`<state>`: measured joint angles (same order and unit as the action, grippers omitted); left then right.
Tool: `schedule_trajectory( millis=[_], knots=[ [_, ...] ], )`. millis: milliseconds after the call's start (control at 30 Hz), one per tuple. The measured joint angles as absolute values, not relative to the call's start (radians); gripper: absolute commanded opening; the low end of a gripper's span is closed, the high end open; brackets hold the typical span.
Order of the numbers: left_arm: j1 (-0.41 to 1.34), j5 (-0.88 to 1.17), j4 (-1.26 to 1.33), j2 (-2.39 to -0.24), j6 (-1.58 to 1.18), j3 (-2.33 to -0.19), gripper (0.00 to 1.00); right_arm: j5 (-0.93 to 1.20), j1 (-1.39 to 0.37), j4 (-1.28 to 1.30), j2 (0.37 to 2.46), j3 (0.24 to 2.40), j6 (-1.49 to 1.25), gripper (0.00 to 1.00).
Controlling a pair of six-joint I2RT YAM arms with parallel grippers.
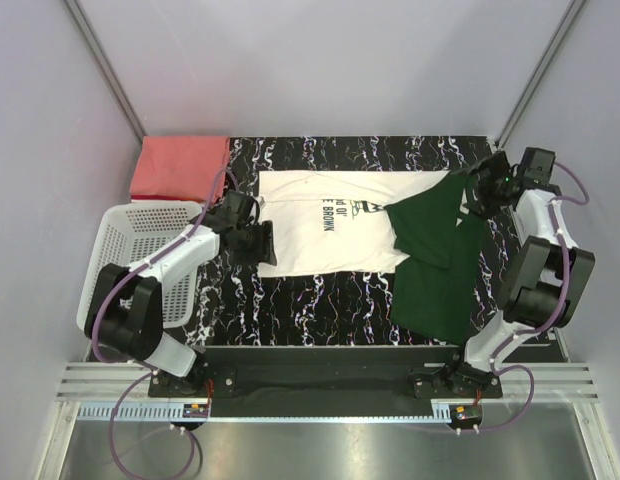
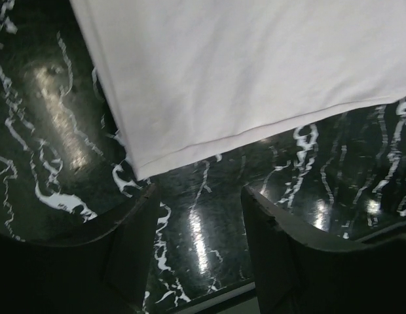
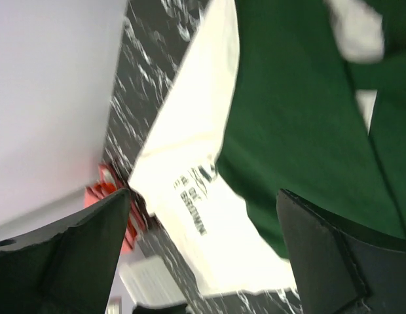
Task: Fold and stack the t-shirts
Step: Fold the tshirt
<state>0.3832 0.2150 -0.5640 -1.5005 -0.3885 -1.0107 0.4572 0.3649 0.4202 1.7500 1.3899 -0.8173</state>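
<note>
On the far left of the top view, a white basket (image 1: 140, 240) sits at the edge of the black table (image 1: 320, 300) with white squiggly lines. Just behind the basket, in the upper left, the red shirt (image 1: 180, 167) lies flat in a neat square shape.

Next comes the left gripper (image 1: 262, 245). It is down low by the left end of the white shirt (image 1: 320, 235). From its own camera, its two fingers (image 2: 134, 229) are spread apart with only bare table between them. The corner of the white shirt (image 2: 255, 72) lies just past the fingertips. It holds nothing.

The white shirt is spread out in the middle of the table, with dark letters (image 1: 335, 215) running sideways on it. A green cloth lies over its right end and reaches down toward the lower right.

At the upper right, the right gripper (image 1: 480, 192) hangs above the green cloth (image 3: 301, 118). Its fingers (image 3: 78, 242) are spread very wide and hold nothing. That picture is blurry.
</note>
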Motion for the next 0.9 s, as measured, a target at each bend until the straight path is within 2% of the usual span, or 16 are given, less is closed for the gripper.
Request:
schedule_trajectory(
  millis=[233, 400, 533, 733, 900],
  knots=[
    [0.385, 0.145, -0.577, -1.508, -0.385, -0.945, 0.58, 0.55, 0.319, 0.422, 1.617, 1.154, -0.776, 1.0],
    [0.385, 0.144, -0.574, -1.55, -0.385, -0.941, 0.6, 0.673, 0.365, 0.337, 1.568, 1.021, -0.886, 1.0],
    [0.385, 0.117, -0.579, -1.551, -0.392, -0.933, 0.6, 0.687, 0.392, 0.3, 1.541, 0.941, -0.948, 1.0],
    [0.394, 0.179, -0.612, -1.551, -0.397, -0.986, 0.7, 0.652, 0.41, 0.402, 1.44, 0.871, -0.947, 1.0],
    [0.409, 0.174, -0.664, -1.551, -0.347, -1.102, 0.63, 0.578, 0.487, 0.55, 1.413, 0.875, -0.857, 0.98]
  ],
)
